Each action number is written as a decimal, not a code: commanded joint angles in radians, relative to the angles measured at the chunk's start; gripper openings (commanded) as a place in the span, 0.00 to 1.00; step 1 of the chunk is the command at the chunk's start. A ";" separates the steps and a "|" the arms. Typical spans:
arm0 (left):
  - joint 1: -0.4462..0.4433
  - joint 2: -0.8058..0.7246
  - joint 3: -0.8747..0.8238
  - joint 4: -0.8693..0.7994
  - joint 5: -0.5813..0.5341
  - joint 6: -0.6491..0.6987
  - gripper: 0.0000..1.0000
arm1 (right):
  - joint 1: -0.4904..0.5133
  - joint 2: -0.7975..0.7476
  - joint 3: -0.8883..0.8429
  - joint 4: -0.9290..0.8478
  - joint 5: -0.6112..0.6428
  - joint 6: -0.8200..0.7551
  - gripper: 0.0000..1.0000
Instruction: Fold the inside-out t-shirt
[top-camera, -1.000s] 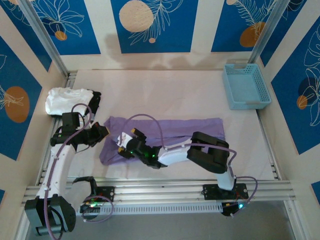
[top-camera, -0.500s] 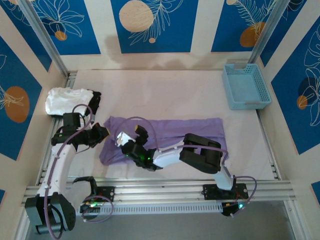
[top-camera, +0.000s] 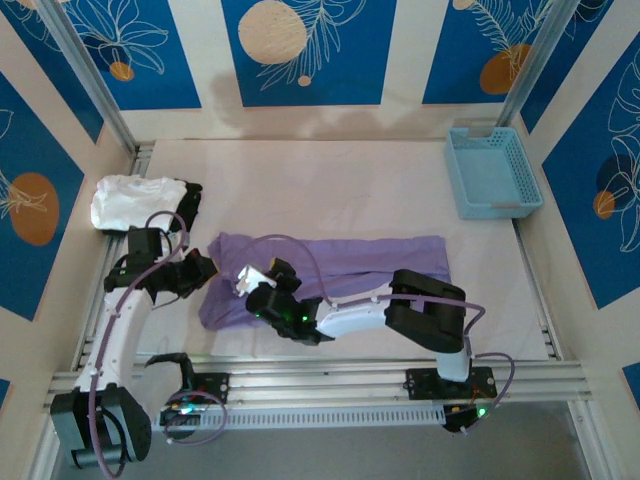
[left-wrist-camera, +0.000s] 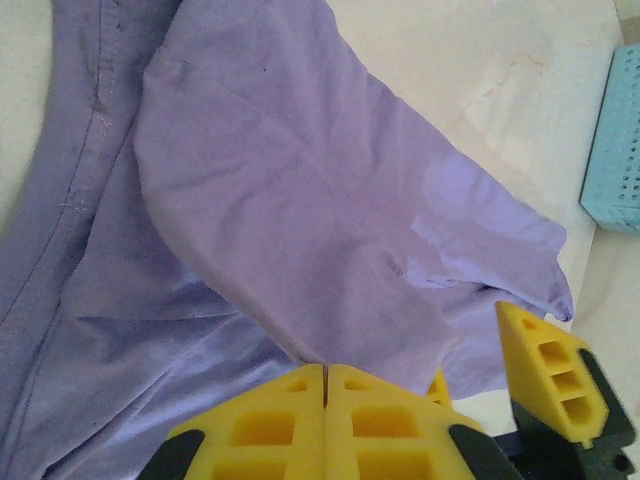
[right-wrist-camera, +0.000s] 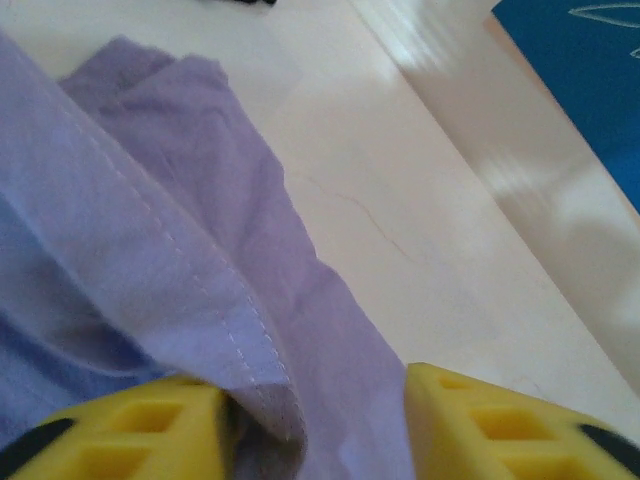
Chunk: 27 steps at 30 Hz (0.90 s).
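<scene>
left hand (left-wrist-camera: 326, 375) has its two yellow fingers (left-wrist-camera: 270, 430) pressed together with no gap. a raised fold of the inside-out t-shirt (top-camera: 370, 256) runs down into the line where they meet, so this hand pinches the cloth. right hand (right-wrist-camera: 315, 405) is partly open, with its fingers standing apart. a stitched hem of the shirt lies between them, close against the left one in the wrist view, while the other finger touches no cloth that i can see. from above, the lavender shirt lies as a long wrinkled band from left to right on the near half of the pale desk (top-camera: 330, 180). both hands are at its left end, near each other, the left hand at the outer edge and the right hand just inside it. the right arm stretches low along the near edge of the shirt to get there. a light blue basket (top-camera: 492, 170) stands at the far right corner of the desk, well apart from the shirt. a folded white garment (top-camera: 128, 202) lies at the left side, with a dark garment (top-camera: 191, 203) touching it, both a little beyond the left hand.
</scene>
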 joint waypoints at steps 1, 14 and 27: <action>0.011 0.000 -0.013 -0.009 -0.015 0.025 0.00 | -0.007 -0.041 0.004 -0.128 -0.022 0.105 0.34; 0.008 -0.039 -0.032 -0.046 -0.053 0.013 0.00 | -0.013 -0.130 -0.071 -0.222 -0.306 0.121 0.00; -0.056 -0.061 -0.027 -0.105 -0.223 -0.021 0.44 | -0.017 -0.168 -0.091 -0.378 -0.473 0.178 0.22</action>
